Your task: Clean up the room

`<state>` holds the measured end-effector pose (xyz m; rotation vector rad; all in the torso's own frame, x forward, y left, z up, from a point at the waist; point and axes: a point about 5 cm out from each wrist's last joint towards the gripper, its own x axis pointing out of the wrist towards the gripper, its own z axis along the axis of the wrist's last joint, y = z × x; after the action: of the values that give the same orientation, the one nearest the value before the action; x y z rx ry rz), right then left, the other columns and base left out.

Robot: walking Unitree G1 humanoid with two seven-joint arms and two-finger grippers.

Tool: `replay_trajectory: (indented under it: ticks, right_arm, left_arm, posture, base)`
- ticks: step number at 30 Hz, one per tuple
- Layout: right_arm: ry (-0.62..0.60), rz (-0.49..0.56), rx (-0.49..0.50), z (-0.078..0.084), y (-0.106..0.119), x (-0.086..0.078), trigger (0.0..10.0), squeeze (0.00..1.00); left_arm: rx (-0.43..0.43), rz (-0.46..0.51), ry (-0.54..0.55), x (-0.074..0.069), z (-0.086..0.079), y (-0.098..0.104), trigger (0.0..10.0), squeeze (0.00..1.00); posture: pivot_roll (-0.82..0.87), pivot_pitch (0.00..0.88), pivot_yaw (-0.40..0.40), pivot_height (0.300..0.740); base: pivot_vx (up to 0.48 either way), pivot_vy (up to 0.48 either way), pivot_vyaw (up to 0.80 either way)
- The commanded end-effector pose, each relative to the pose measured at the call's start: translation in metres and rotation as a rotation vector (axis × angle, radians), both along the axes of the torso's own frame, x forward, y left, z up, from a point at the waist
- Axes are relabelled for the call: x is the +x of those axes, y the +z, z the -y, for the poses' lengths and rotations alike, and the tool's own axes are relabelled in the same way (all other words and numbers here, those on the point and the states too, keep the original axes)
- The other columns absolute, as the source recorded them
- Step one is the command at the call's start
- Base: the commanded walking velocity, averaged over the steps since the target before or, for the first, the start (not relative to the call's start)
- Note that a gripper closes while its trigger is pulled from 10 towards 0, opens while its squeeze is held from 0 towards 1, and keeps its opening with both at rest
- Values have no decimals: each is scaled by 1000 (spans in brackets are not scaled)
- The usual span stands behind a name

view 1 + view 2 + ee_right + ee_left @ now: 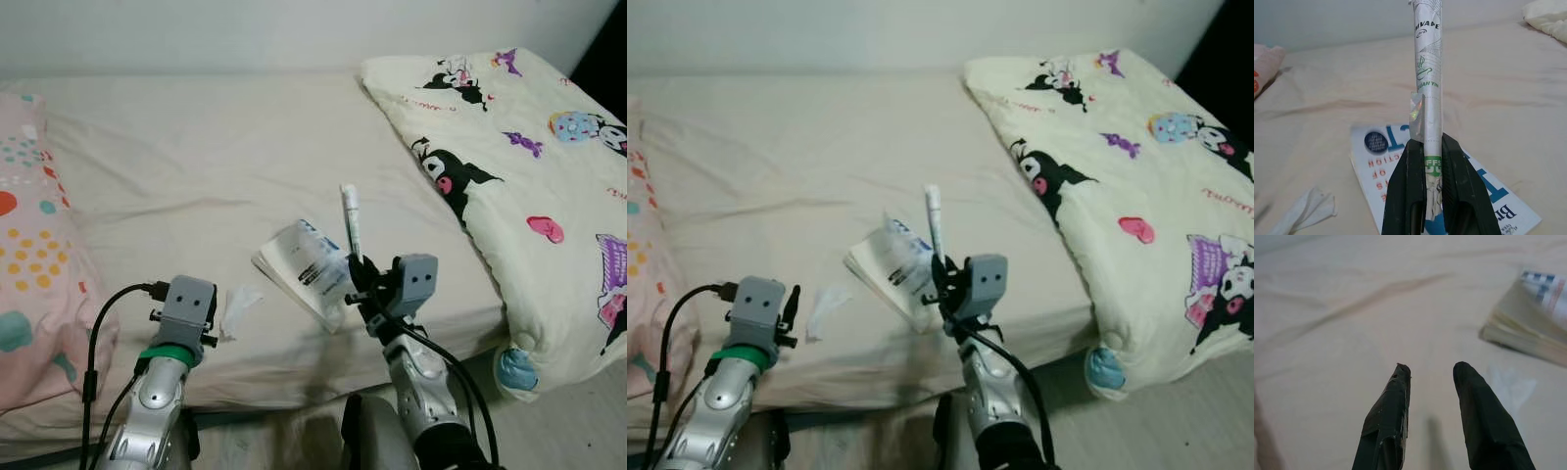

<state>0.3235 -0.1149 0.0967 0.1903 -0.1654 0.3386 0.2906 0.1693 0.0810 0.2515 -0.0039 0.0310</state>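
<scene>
1. Left gripper (pixel 1432 374): fingers narrowly apart, empty, over the sheet (pixel 196 166) beside a tissue (pixel 238 302), soft and weightless.
2. Booklet (pixel 306 266): floppy; take it by the edge.
3. Right gripper (pixel 1433 147): clamped on an upright tube (pixel 1428 78), light, crushable, gripped at its base.

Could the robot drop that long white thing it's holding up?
Maybe. The right gripper pinches the white wrapped stick only at its bottom end, so it might tip or slip out. It would probably land on the book below. The left gripper could also miss the crumpled tissue beside it.
</scene>
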Motion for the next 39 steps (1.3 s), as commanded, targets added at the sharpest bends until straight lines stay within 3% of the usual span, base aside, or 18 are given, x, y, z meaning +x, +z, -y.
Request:
replay_trajectory:
  ticks: [1, 12, 30, 37, 39]
  right_arm:
    - [-4, -7, 7, 1, -2, -1, 10000, 0]
    - [10, -45, -23, -3, -11, -8, 10000, 0]
    - [14, -65, -25, -6, -18, -13, 10000, 0]
    - [-6, -151, -9, -3, -34, -18, 10000, 0]
    - [-35, -235, 18, 0, -45, -20, 10000, 0]
  left_arm:
    - [0, 10, 6, -1, -1, 1, 10000, 0]
    - [-9, 0, -20, -4, 11, -5, 10000, 0]
    - [-10, -4, -24, -8, 11, -7, 10000, 0]
    - [-63, -106, -6, -17, 11, -26, 10000, 0]
    - [-120, -159, 47, -20, 5, -38, 10000, 0]
  posture:
    - [33, 0, -43, 590]
    - [31, 0, -39, 645]
    - [36, 0, -26, 725]
    - [37, 0, -18, 740]
    - [35, 0, -20, 740]
  base:
    - [0, 0, 0]
    - [0, 0, 0]
    - [0, 0, 0]
    - [0, 0, 0]
    - [0, 0, 0]
